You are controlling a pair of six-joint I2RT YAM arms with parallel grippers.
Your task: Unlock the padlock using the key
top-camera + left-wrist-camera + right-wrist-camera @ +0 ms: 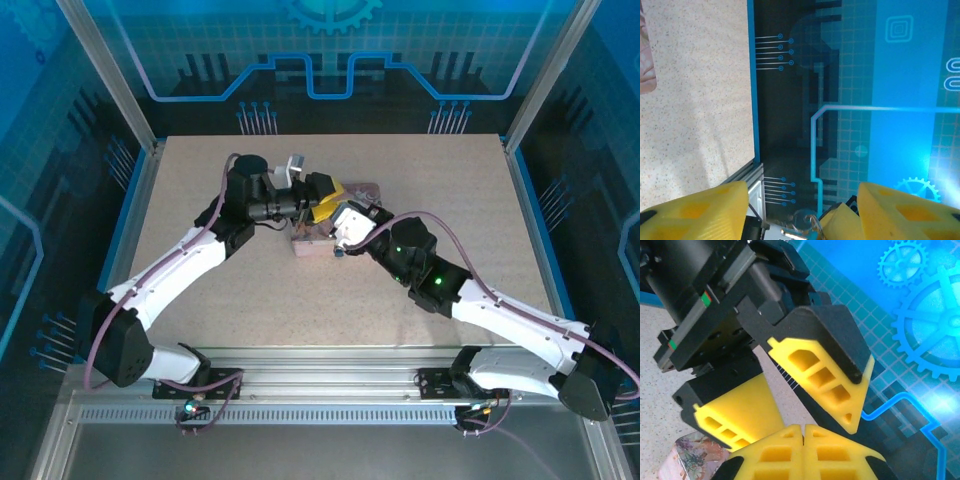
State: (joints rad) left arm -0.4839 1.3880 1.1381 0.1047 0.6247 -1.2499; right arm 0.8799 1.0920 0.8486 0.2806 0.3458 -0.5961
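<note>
Bright, even overhead light on the speckled tabletop (pixel 440 200), soft faint shadows, blue backdrop (pixel 900 100) glowing, white glare blooming at the left wrist view's lower right, gear print (pixel 935 315) hazy, out of focus

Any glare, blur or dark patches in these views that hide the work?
Top external: evenly lit and sharp, but the arms cover most of the pink tin. Left wrist: backdrop glare blooms lower right; the left gripper's fingers look soft. Right wrist: blue glare washes the backdrop at right; the shut right gripper is crisp.
</note>
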